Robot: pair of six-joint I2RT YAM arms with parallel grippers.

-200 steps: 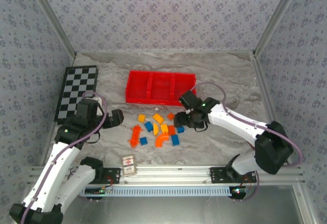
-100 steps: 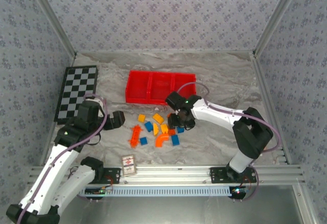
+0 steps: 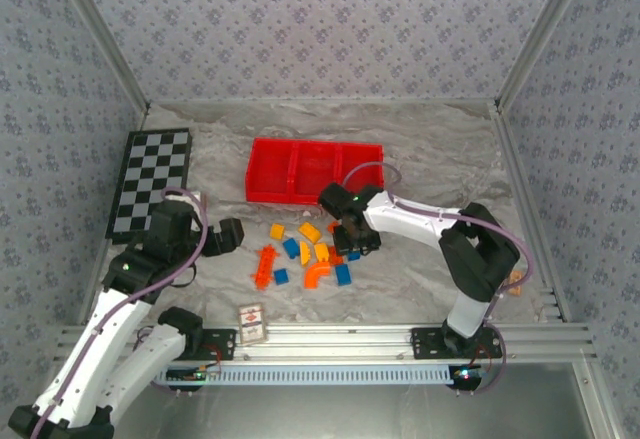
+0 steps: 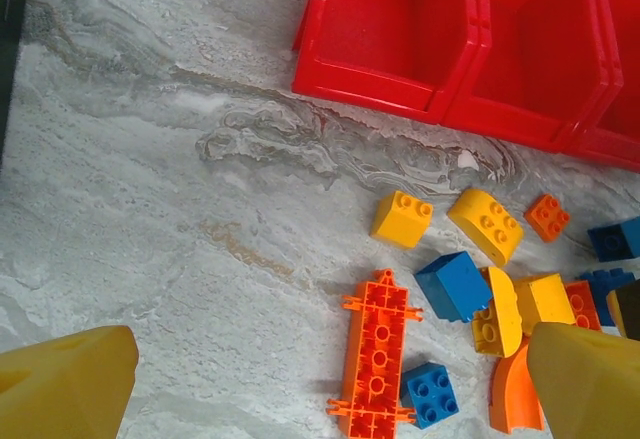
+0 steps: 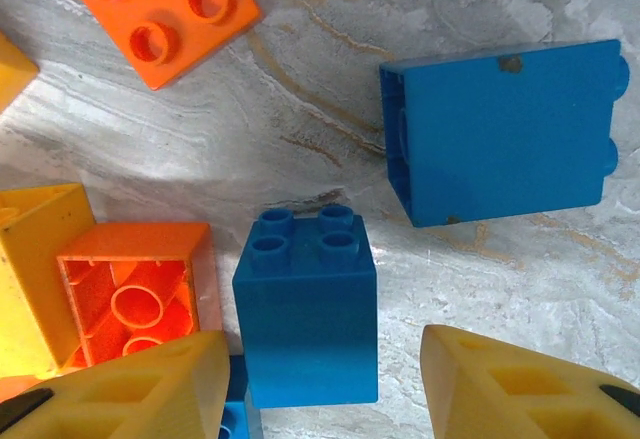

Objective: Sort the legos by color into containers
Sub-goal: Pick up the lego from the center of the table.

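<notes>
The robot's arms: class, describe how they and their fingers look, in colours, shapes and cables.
Both the left arm and right arm have white links, bulky black joints and a loose lilac cable looping alongside; each carries a small green light near the wrist. The left fingers and right fingers are blunt yellow wedges.

readable text: none | card (image 3: 252, 321): red mark, too small to read

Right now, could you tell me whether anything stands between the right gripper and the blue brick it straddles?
Nothing lies between the right gripper and the upright blue brick; however, an orange brick sits close beside it, by one finger.
</notes>
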